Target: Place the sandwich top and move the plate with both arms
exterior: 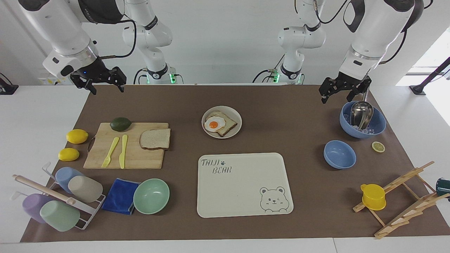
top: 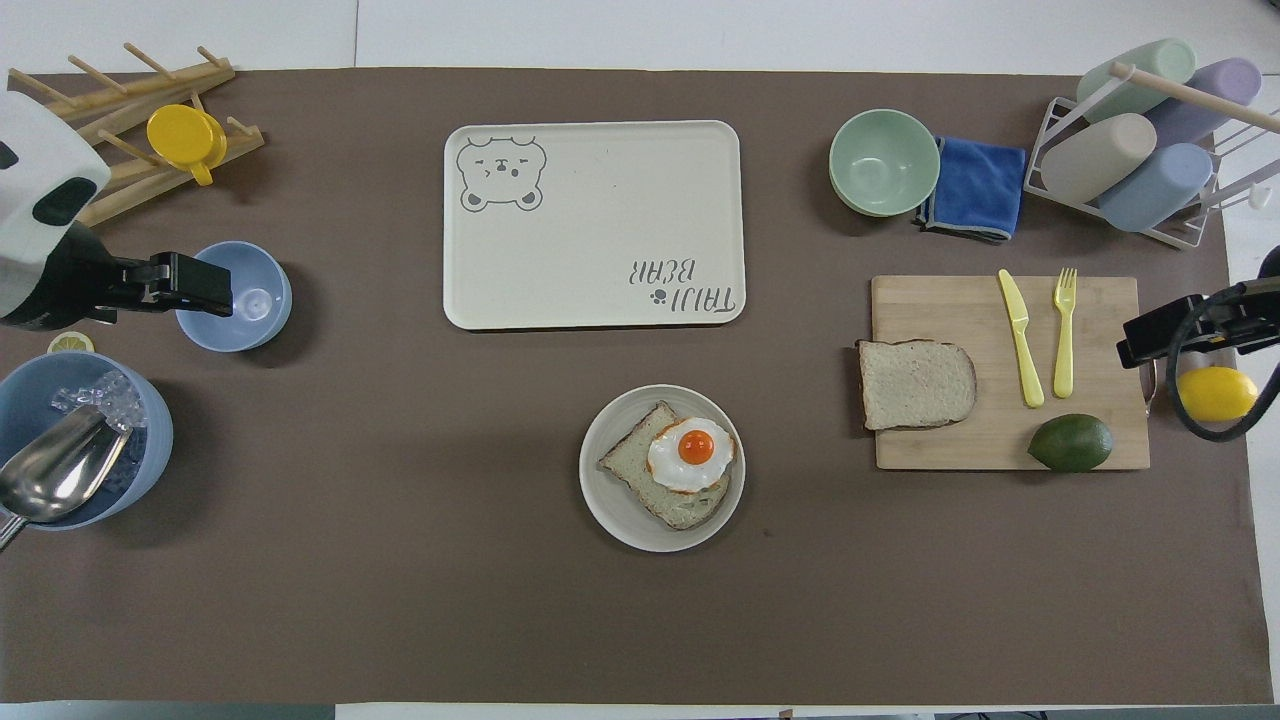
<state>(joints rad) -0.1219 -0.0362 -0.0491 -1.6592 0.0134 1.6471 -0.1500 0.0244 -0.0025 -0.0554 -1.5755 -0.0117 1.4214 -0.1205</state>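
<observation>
The sandwich top [exterior: 155, 139] lies flat on the cutting board [exterior: 130, 156], at the board's edge toward the plate [exterior: 232, 131], its rounded crown pointing toward the right arm's end of the table and its long axis running along the table. The plate holds a toast slice with a fried egg [exterior: 215, 124], nearer the robots than the bear tray [exterior: 242, 196]. The right gripper [exterior: 105, 85] hangs with jaws released over the mat's edge; the left gripper [exterior: 342, 92], jaws also released, hangs over the blue bowl with a scoop [exterior: 378, 128].
</observation>
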